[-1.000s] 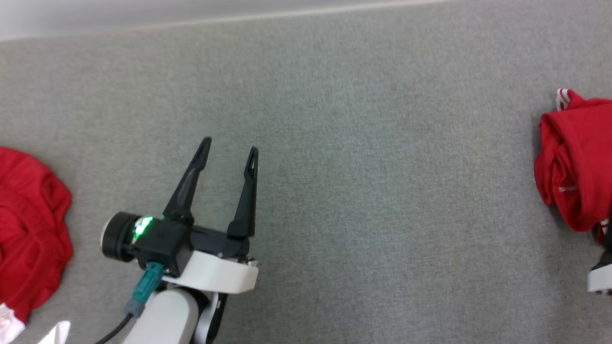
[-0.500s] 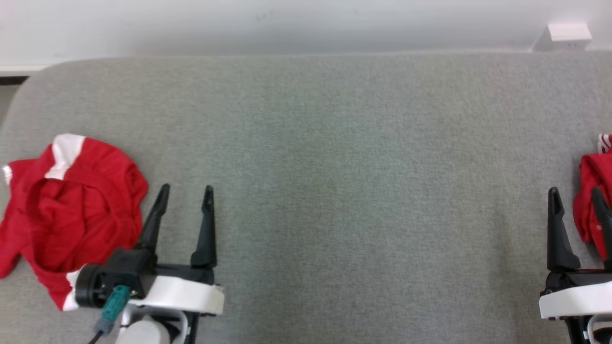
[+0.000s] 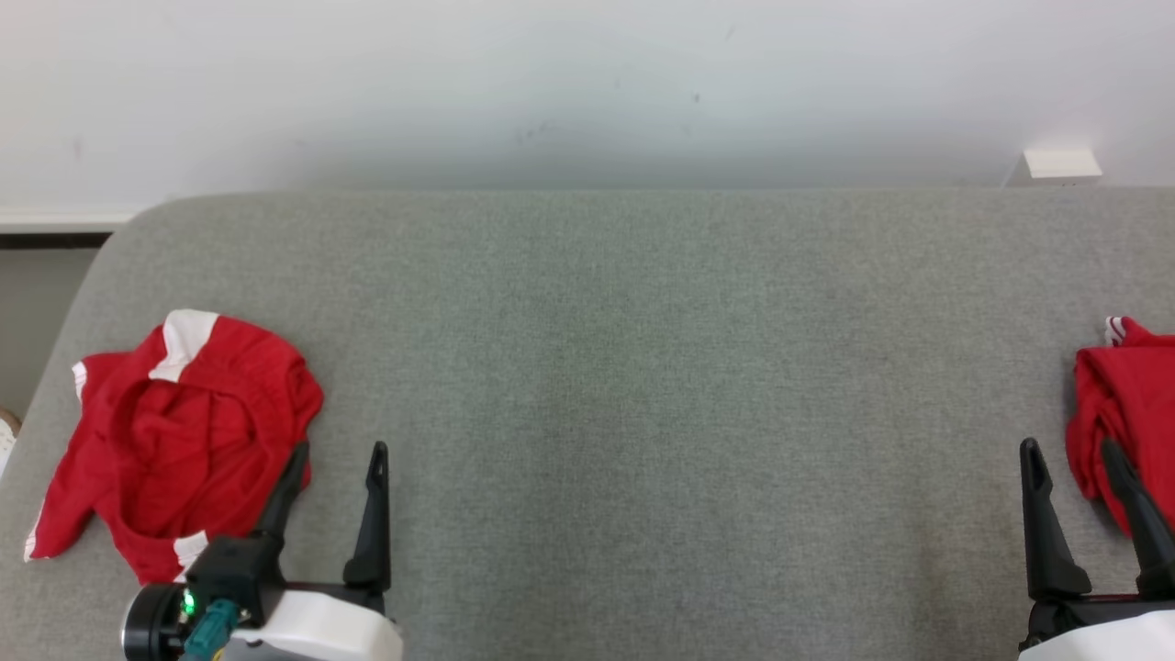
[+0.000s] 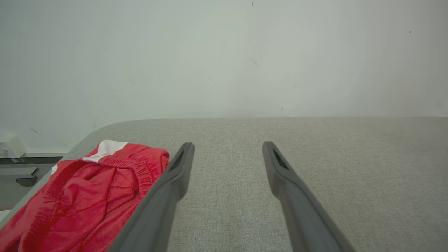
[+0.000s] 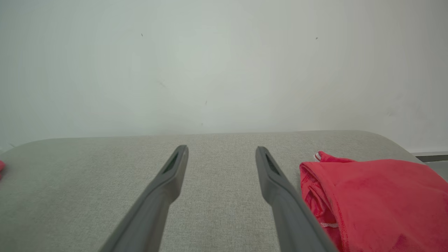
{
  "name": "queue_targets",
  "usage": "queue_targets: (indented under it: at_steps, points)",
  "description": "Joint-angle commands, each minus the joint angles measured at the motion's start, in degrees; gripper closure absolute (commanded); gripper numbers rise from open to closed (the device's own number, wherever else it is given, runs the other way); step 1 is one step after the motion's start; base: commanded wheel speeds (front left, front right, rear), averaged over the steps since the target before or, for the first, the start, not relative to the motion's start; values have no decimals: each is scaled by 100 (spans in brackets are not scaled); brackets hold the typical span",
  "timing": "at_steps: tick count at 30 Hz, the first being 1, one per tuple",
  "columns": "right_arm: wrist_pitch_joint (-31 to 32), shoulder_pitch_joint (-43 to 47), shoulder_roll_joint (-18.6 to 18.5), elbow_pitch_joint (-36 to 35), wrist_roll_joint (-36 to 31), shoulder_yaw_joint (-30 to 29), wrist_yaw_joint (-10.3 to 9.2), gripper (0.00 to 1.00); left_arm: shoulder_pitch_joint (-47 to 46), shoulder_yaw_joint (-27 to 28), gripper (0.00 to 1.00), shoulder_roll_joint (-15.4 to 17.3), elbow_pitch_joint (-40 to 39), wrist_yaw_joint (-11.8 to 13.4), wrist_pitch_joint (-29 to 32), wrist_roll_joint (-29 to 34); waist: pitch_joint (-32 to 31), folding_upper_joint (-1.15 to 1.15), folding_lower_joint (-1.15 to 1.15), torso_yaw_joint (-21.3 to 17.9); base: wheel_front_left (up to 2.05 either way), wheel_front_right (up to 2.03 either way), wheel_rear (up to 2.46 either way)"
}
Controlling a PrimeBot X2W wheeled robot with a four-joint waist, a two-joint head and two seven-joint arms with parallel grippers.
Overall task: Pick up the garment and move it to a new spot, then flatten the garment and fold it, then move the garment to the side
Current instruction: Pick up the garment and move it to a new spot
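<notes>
Shift: my head view had tipped up since half a second before, so more wall showed and both claws sat lower in it. The cloth looked unmoved.
Left claw (image 3: 340, 450): spread wide and empty, just beside the right edge of the red shorts (image 3: 174, 441).
Right claw (image 3: 1069, 446): spread wide and empty, just left of a red bundle (image 3: 1134, 413).
Red shorts: crumpled at the left end of the grey padded table (image 3: 643, 367), white trim showing. I judged them the garment to move.
Handling: light, limp and bound to sag, so I judged they needed two hands.
Hold: the ribbed waistband (image 4: 134, 168), thicker and nearest my left claw.
Red bundle: loosely folded at the right edge.
Wall (image 3: 551, 92): pale, with a white box (image 3: 1056, 165).
</notes>
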Motion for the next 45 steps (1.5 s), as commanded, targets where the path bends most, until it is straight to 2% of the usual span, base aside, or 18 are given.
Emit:
queue_targets:
  at_steps: [1,12,22,26,31,39,45]
  points:
    - [33,76,14,-43,-53,8,-18,0,92,3,0,31,22,15,2,-32,-82,0,1,-36,0,0,0]
    - [278,405,56,-264,-100,99,-18,0,264,-80,0,19,225,-33,-34,-159,-387,0,1,-78,0,0,0]
    - [329,457,63,-401,-107,77,-18,0,183,-75,0,22,253,3,-74,-182,-376,0,1,-66,0,0,0]
    - [347,490,65,-424,-119,6,-17,0,104,-68,0,-13,248,-19,-134,-189,-347,0,1,57,0,0,0]
    - [426,457,60,-661,-201,-6,-18,0,-62,-58,0,-84,264,-43,-203,-203,-230,0,1,485,0,0,0]
    - [693,306,-133,-1047,-242,68,-17,0,-342,146,0,-268,365,-75,-304,-227,-34,0,1,1621,0,0,0]
    - [832,190,-267,-1235,-263,203,-17,0,-272,420,0,-377,267,-96,-301,-84,28,0,1,2240,0,0,0]
